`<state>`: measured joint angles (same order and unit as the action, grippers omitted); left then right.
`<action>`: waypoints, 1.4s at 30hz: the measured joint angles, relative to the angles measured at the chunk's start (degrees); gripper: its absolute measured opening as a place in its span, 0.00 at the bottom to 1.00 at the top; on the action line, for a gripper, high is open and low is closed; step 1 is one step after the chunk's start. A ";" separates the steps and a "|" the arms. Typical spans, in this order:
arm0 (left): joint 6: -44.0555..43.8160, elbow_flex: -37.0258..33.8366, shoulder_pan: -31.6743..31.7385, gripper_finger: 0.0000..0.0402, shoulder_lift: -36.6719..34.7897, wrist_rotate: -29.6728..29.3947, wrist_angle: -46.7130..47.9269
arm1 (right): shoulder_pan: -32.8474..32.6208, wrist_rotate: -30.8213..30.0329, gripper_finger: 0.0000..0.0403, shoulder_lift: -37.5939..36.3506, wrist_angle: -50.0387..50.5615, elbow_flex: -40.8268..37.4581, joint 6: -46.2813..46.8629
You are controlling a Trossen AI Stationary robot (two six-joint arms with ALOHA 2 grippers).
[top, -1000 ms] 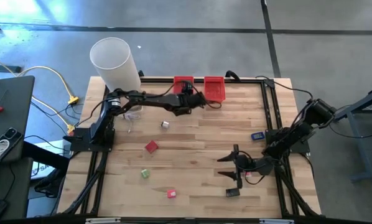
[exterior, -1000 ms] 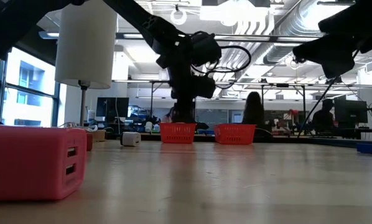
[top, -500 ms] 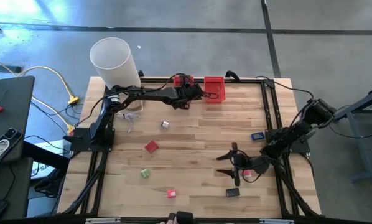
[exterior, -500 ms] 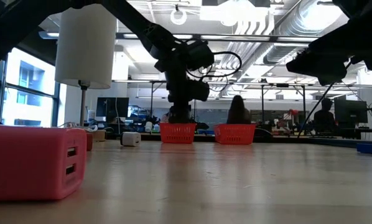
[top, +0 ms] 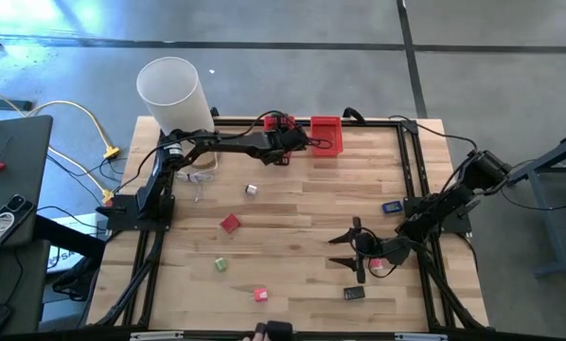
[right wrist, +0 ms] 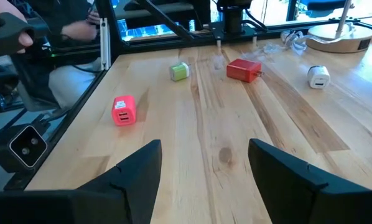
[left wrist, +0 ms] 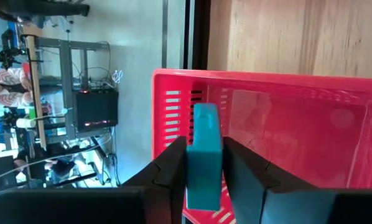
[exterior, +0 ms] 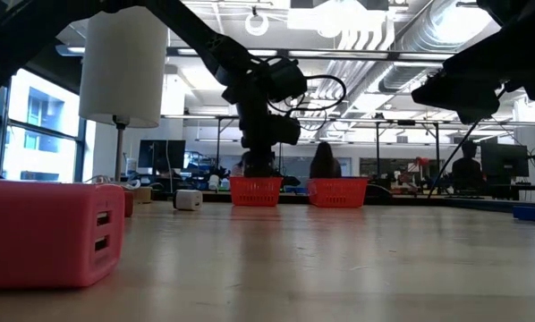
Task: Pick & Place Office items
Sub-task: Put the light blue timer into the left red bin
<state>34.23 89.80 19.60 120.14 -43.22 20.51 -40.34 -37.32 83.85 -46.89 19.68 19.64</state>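
Observation:
My left gripper point(top: 286, 140) hangs over the left red bin point(left wrist: 285, 143) at the table's far edge, shut on a teal piece point(left wrist: 203, 162). In the low view it shows just above that bin point(exterior: 254, 190). My right gripper point(top: 344, 251) stands open near the table's right near corner, nothing between its fingers point(right wrist: 204, 168). Loose on the wood lie a white piece point(top: 251, 189), a red one point(top: 229, 224), a green one point(top: 221, 264), a pink one point(top: 260, 295), a black one point(top: 354, 294) and a blue one point(top: 391, 206). My left gripper pinches the teal piece by its two broad sides point(left wrist: 204, 186) between the two fingers point(left wrist: 173, 165). The fingers slant down from the table's left toward the bin. The piece is lifted clear, its free end sticking out past the fingertips above the bin's inside.
A second red bin point(top: 326, 133) stands right of the first. A tall white cylinder point(top: 174, 95) is at the far left corner. A black frame rail point(top: 411, 161) runs along the table's edges. People show in the room beyond.
My left gripper has swung with the teal piece toward the table's far edge, from beside the bins to above the left bin, then has held still. A person in the room behind has walked toward the left.

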 joint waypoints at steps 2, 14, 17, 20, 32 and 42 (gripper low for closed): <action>-0.23 0.00 -0.12 0.25 0.00 0.00 0.00 | 0.00 0.03 0.57 0.00 0.00 0.00 0.02; -1.28 0.00 -0.16 0.26 0.00 -0.02 -0.02 | 0.00 1.52 0.57 0.00 0.13 0.00 0.02; -2.66 0.00 -0.16 0.26 0.00 -0.02 -0.54 | 0.00 1.58 0.57 -0.02 0.15 0.00 0.04; -5.54 0.00 -0.16 0.26 0.00 -0.04 -0.64 | 0.00 1.58 0.57 -0.02 0.17 -0.02 0.04; -1.87 0.00 -0.81 0.26 0.00 -0.57 -0.91 | 0.00 1.53 0.57 -0.02 0.17 -0.02 0.02; -3.10 0.00 -1.01 0.26 0.00 -0.56 -0.97 | 0.00 1.51 0.57 -0.02 0.17 -0.02 0.03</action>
<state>31.14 89.80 18.59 120.14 -43.79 19.54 -40.34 -35.81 83.83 -46.72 19.66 19.67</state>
